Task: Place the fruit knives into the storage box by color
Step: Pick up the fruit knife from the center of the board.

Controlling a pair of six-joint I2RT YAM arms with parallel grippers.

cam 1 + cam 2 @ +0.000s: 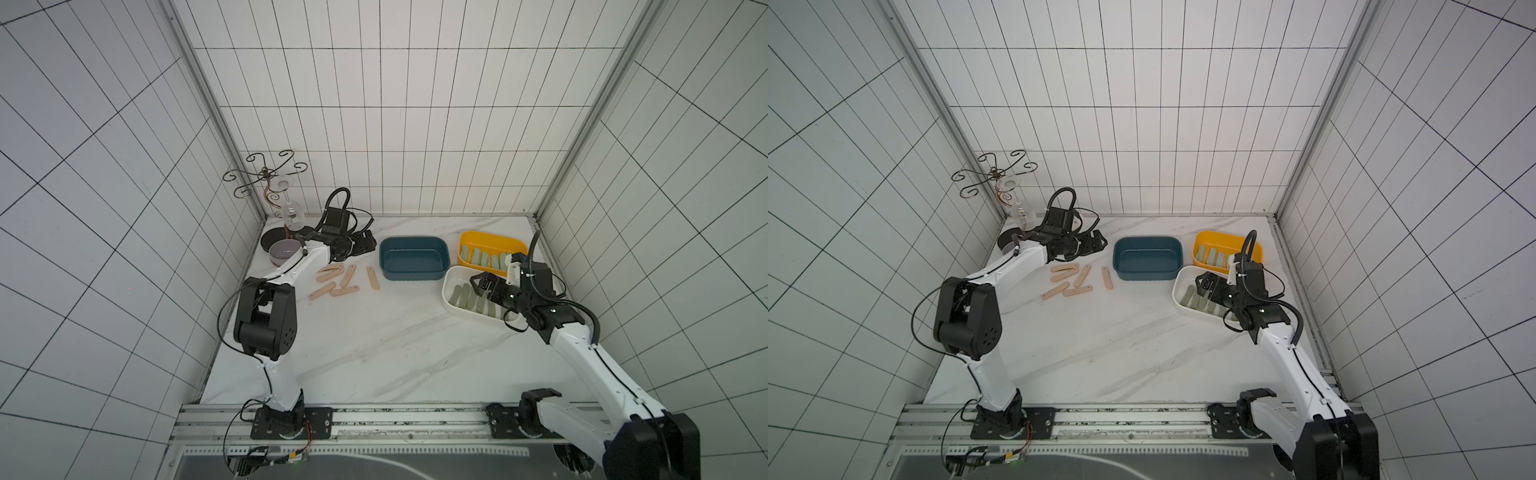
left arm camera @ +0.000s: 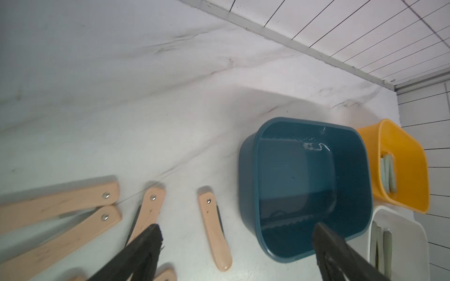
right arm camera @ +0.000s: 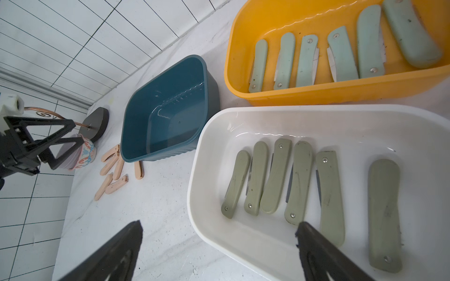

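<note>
Hovering — right jaws spread over white box (image 1: 457, 277) | pink knives (image 1: 347, 276) unboxed

marble table (image 1: 374, 353): loose peach knives (image 1: 344, 291), blue box (image 1: 411, 275), yellow box (image 1: 490, 239), white box (image 1: 445, 291), bowl (image 1: 282, 253), rack base (image 1: 270, 240) back-left.

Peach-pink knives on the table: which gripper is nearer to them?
Left. The left gripper hangs open just behind the peach-pink knives, toward the back wall. The right gripper is open over the white box, beyond the blue box from them.
</note>
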